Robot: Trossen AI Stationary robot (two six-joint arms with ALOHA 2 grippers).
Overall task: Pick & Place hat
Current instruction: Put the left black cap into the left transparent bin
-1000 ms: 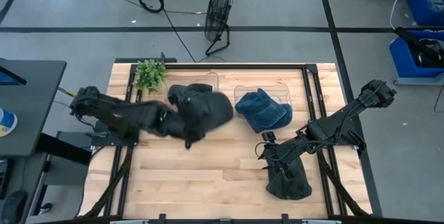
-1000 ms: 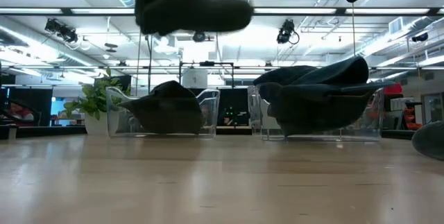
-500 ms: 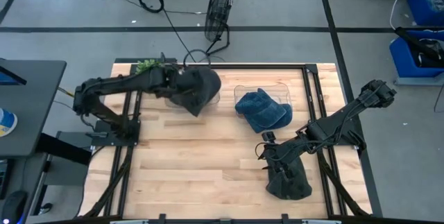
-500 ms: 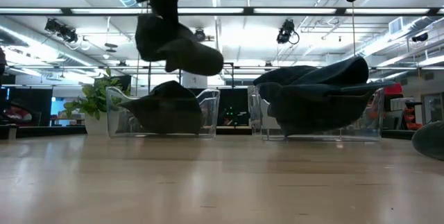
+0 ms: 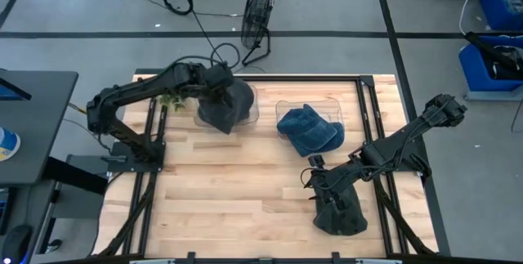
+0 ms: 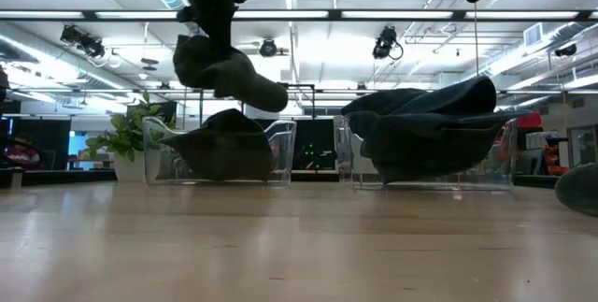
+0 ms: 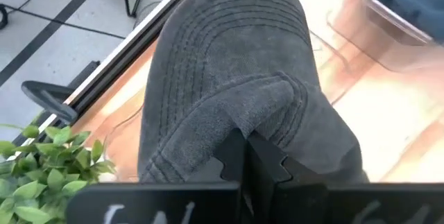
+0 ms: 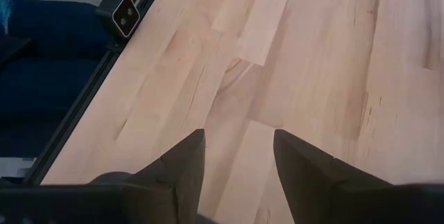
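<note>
My left gripper [image 5: 216, 88] is shut on a dark grey hat [image 5: 227, 106] and holds it in the air over the left clear bin [image 6: 280, 148] at the table's far side. That bin holds another dark hat [image 6: 224, 143]. The right clear bin [image 5: 327, 105] holds blue hats [image 5: 309, 129]. My right gripper [image 8: 236, 137] is open and empty over the bare wood at the near right, next to a dark hat [image 5: 339, 212] lying on the table. My left gripper pinches a raised fold of the hat's grey cloth [image 7: 267, 102] between its two fingers, coming from above. The hat [image 6: 224, 68] hangs below the fingers, tilted, clear of the bin and of the hat in it.
A small green plant [image 6: 131, 138] stands left of the left bin. Black rails [image 5: 372, 133] run along the table's sides. The middle and near left of the wooden table [image 5: 229, 199] show bare. A fan [image 5: 257, 11] stands on the floor beyond the far edge.
My left gripper has carried the grey hat from the table's middle left toward the far edge, to a place over the left bin. The hat has turned and now hangs lower and more bunched below the fingers. My right arm has kept still.
</note>
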